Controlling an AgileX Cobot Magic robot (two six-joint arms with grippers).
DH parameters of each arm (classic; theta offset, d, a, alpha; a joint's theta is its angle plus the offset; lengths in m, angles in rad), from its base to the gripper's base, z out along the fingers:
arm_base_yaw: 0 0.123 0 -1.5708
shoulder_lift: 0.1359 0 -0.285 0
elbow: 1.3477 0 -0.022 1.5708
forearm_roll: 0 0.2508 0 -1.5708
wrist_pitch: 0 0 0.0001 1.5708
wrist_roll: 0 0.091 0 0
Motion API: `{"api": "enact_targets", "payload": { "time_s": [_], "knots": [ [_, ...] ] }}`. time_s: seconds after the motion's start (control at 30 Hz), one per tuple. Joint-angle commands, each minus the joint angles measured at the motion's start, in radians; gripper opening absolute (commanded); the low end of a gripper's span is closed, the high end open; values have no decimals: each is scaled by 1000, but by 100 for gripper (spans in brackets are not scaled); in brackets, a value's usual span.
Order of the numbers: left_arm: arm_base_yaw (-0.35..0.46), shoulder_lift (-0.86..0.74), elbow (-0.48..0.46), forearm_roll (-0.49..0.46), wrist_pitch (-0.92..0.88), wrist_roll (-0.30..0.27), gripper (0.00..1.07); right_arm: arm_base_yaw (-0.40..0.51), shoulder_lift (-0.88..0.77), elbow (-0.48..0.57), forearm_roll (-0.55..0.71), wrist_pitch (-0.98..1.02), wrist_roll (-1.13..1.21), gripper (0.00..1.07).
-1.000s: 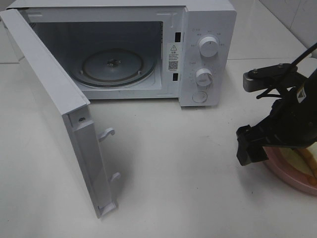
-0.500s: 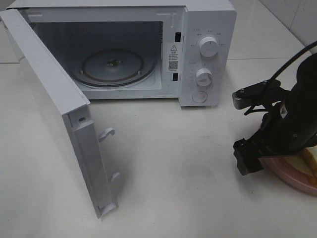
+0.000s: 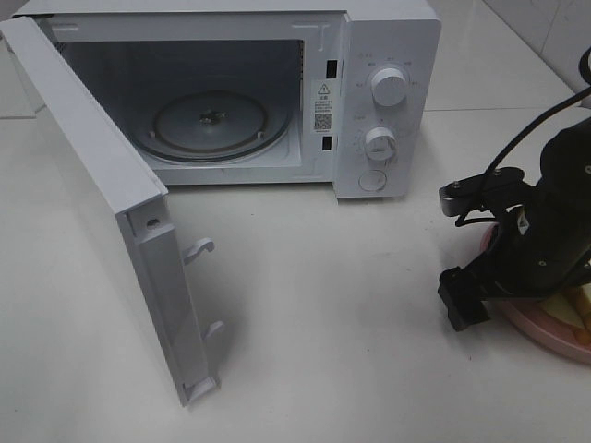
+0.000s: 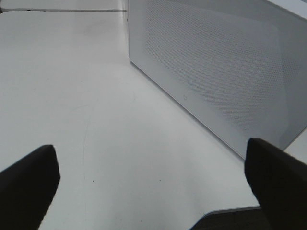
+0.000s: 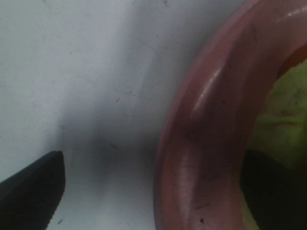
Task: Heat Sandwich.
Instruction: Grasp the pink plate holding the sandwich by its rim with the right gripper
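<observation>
In the high view, your microwave (image 3: 277, 92) stands at the back of the white table (image 3: 323, 323). Its door (image 3: 102, 203) is swung wide toward the left and the glass turntable (image 3: 211, 125) shows inside. Your right arm (image 3: 559, 212) comes in from the right edge, bent over and angled down, with its wrist camera (image 3: 480, 192) sticking out toward the microwave. The right gripper (image 3: 499, 297) hangs low at the near-left rim of the pink plate (image 3: 545, 337), with one finger (image 3: 462, 300) outside the plate, over the table. The sandwich (image 3: 568, 309) lies on that plate, at the far right of the table and well apart from the microwave; the arm hides most of it.

In the left wrist view, your left gripper (image 4: 153, 187) has its jaws spread wide and holds nothing. Bare table lies between them, and the outer face of the microwave door (image 4: 216, 72) is ahead.

In the right wrist view, your right gripper (image 5: 153, 191) is also spread wide, gripping nothing. It straddles the plate rim (image 5: 201, 120) — one fingertip (image 5: 31, 189) over the table, the other fingertip (image 5: 273, 187) inside the plate, over the yellow-green edge of the sandwich (image 5: 283, 110).
</observation>
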Motion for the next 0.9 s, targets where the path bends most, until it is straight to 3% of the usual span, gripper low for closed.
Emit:
{"api": "enact_targets", "payload": {
  "time_s": [0.03,0.3,0.4,0.43,0.57,0.6,0.63,0.73,0.9],
  "knots": [
    [-6,-21,0,-2,-12,-5,98,-6,28,-2,-20,-14,7,92],
    [-6,-21,0,-2,-12,-5,98,-6,54,-10,-20,-13,7,85],
    [-6,-21,0,-2,-12,-5,98,-6,54,-10,-25,-2,7,71],
    [-6,-21,0,-2,-12,-5,98,-6,54,-10,-25,-2,7,71],
    [-6,-21,0,-2,-12,-5,98,-6,54,-10,-51,7,56,43],
    [-6,-21,0,-2,-12,-5,98,-6,54,-10,-51,7,56,43],
    [-6,-21,0,-2,-12,-5,98,-6,54,-10,-76,10,93,26],
    [-6,-21,0,-2,-12,-5,98,-6,54,-10,-124,13,133,0],
    [-6,-21,0,-2,-12,-5,98,-6,54,-11,-124,9,137,0]
  ]
}}
